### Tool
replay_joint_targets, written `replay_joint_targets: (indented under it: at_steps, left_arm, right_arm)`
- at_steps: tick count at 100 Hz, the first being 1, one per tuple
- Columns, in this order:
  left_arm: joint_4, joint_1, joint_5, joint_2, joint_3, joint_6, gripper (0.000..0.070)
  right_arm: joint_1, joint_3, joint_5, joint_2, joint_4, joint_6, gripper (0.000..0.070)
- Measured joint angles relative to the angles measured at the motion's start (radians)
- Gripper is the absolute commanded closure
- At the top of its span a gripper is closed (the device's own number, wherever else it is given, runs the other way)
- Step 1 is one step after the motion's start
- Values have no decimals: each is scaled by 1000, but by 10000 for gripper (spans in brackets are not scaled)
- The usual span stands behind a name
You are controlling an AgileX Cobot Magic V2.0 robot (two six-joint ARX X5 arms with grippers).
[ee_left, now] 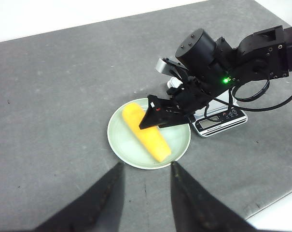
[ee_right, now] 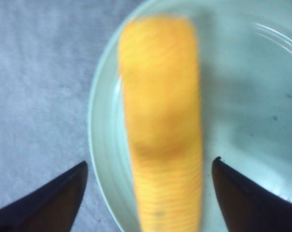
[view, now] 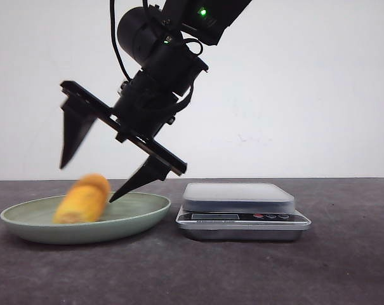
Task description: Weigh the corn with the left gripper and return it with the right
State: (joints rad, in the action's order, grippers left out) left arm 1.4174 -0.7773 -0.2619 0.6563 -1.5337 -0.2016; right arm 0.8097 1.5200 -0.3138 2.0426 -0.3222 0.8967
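While you look over the front view, the right gripper (view: 87,183) hangs tilted above the left side of the table (view: 318,273), its two fingers spread wide and clasping nothing. The corn (view: 82,200) lies on the pale green plate (view: 26,229) just beneath them. One fingertip is close beside the cob's right flank, and the blur keeps you from telling whether they touch. A kitchen scale (view: 242,210) sits just right of the plate with nothing on its platform.

From the left wrist view, you see the left gripper (ee_left: 146,164) high over the table and well apart from the plate (ee_left: 177,145), fingers parted and empty. The corn (ee_left: 146,133) lies lengthwise across the dish, with the right gripper (ee_left: 158,118) over it and the scale (ee_left: 220,121) just beyond.

From the right wrist view, the corn (ee_right: 160,121) fills the gap between the spread fingers of the right gripper (ee_right: 149,162). Plate (ee_right: 242,87) shows on either side of the cob.
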Motion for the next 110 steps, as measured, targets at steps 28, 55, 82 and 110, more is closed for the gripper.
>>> replay_joint_targets:
  at_steps: [28,55,82,110]
  left_arm:
    - [0,0,0,-1,0,-32,539]
    - [1,0,-1,-1,0,-38,539]
    - [1,0,-4,-1,0,-39,540]
    - [1,0,-4,-2,0,-76,546]
  right_arm:
    - [-53,169,116,-136,-57,-138,307]
    - [10,316,485,-436,-269,-524,688]
    - [179,190,830,-617,-353,-717,688]
    - [356,-279,797,-946,141,-898,688]
